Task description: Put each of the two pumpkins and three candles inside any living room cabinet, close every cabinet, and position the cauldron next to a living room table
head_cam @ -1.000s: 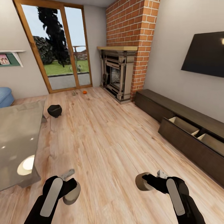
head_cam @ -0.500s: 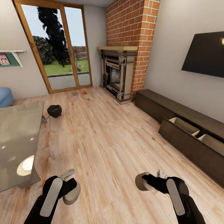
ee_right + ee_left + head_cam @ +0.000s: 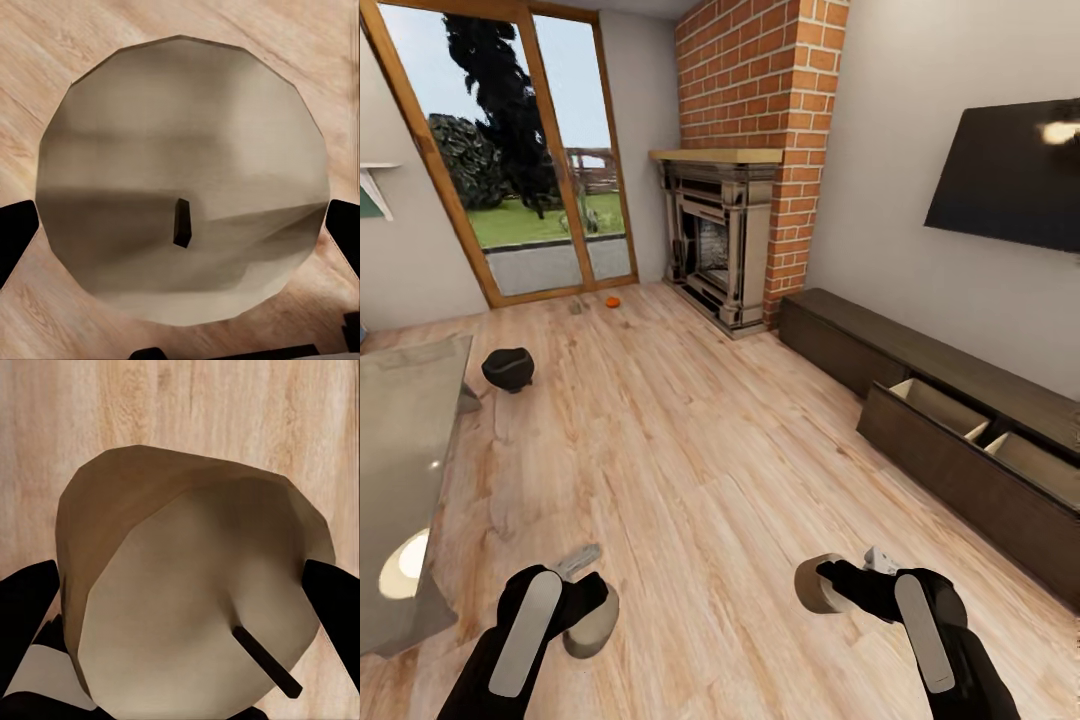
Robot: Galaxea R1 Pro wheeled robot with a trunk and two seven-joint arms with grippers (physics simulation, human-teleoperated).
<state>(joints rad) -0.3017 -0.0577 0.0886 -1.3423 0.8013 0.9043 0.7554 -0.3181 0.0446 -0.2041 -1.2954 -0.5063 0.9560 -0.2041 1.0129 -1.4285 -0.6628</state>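
at the lower left of the head view the left gripper was clamped on a candle, and in the left wrist view that candle sat between the two dark fingers, its wick end facing the camera, with wood floor behind it. at the lower right the right gripper was closed around a second candle; in the right wrist view this candle showed its round face and short dark wick, with a fingertip at either side.

the cauldron stood on the floor at middle left, just beside the far corner of the glass-topped table that ran down the left edge. far up the frame, near the glass doors, a pumpkin lay on the floor with a small grey-beige object near it, too small to tell what it was. along the right wall under the dark screen ran the cabinet, with one drawer pulled open to show its pale compartments. the brick fireplace stood at upper centre.
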